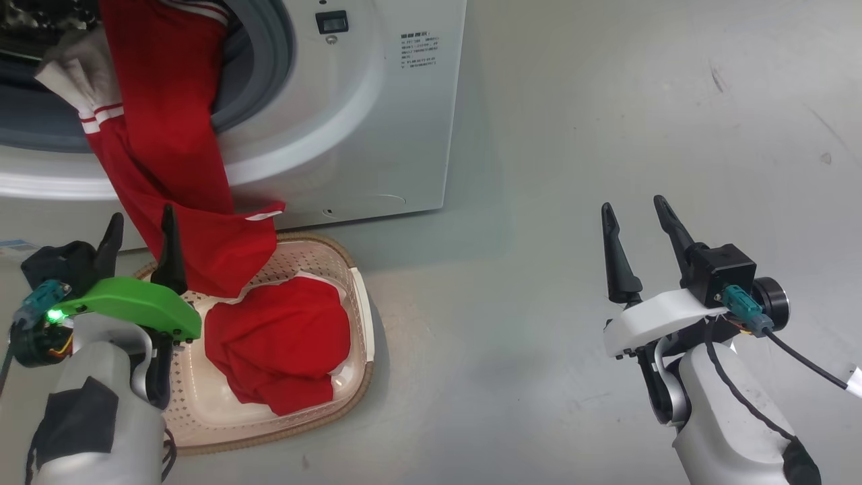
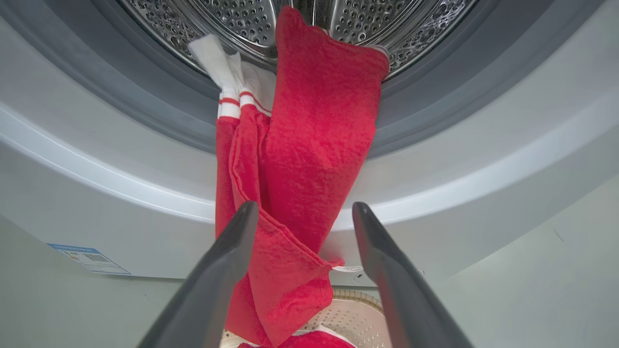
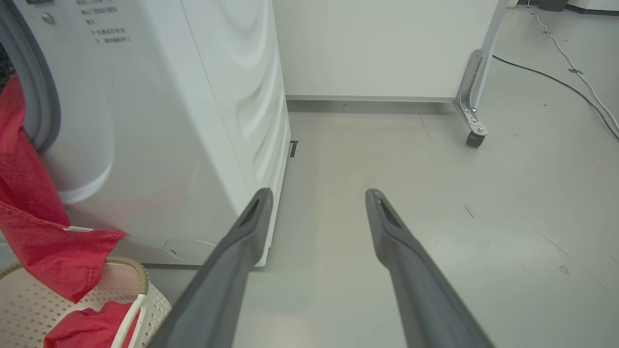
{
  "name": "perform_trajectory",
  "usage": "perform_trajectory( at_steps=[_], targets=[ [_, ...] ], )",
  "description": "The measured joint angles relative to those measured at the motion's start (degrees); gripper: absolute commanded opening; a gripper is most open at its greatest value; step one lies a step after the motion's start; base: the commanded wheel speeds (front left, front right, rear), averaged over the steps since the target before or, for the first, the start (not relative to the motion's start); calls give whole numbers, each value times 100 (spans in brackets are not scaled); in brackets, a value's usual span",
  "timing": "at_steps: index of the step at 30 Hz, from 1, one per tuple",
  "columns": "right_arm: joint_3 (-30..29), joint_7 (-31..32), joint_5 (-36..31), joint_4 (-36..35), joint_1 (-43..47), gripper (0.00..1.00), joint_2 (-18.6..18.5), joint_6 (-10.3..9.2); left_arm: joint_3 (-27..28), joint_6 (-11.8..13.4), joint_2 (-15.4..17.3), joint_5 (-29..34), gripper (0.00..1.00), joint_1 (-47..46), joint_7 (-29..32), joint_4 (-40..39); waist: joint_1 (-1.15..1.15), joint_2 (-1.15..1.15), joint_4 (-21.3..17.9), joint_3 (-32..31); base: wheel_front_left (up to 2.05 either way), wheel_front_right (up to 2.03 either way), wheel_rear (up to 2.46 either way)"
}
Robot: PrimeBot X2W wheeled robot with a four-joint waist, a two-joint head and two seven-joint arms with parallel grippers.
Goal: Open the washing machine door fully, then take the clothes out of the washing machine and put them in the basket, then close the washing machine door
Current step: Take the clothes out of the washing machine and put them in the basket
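**Red clothes are hanging out of the washing machine**

Red clothes point(image 1: 168, 135) with white stripes are hanging from the round mouth of the washing machine point(image 1: 377, 101) down into the basket point(image 1: 360, 303). The basket is sitting on the grey floor point(image 1: 539, 337), just beside the front of the machine. A red heap point(image 1: 283, 343) is lying bunched inside it; it may be the same piece of cloth, but the head view is not making that clear.

The left gripper point(image 1: 143, 213) is standing wide open in front of the hanging cloth, gripping nothing. The right gripper point(image 1: 633, 202) is also gaping open and holding nothing, hanging over bare floor well apart from the basket.

The left wrist view is looking up into the shiny metal drum point(image 2: 232, 19) full of little holes, and it is showing a blue sticker point(image 2: 89, 258) low on the machine and a small white tag point(image 2: 347, 268) on the cloth. The right wrist view is showing the machine's side, a little wheel point(image 3: 475, 139) and a cable point(image 3: 556, 72) on the floor. The head view is showing grey printed lines point(image 1: 419, 50) on the machine front. All the writing is looking too small to read.
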Motion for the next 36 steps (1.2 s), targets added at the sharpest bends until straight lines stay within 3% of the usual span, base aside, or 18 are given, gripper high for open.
perform_trajectory(
  at_steps=[8,16,28,36],
  targets=[
    [16,0,151,105,140,100,18,53,256,0,38,49,100,422,-16,-769,0,0,23,-411,0,0,0],
    [70,0,216,146,271,100,29,105,264,1,36,168,100,748,-15,-1034,-1,0,-58,-703,0,0,0],
    [174,0,301,79,273,100,27,104,73,1,37,428,100,760,-16,-1127,-1,0,-177,-649,0,0,0],
    [359,0,332,23,255,100,31,101,169,78,313,436,100,91,235,-1092,-1,0,-258,-385,0,0,0]
  ],
)
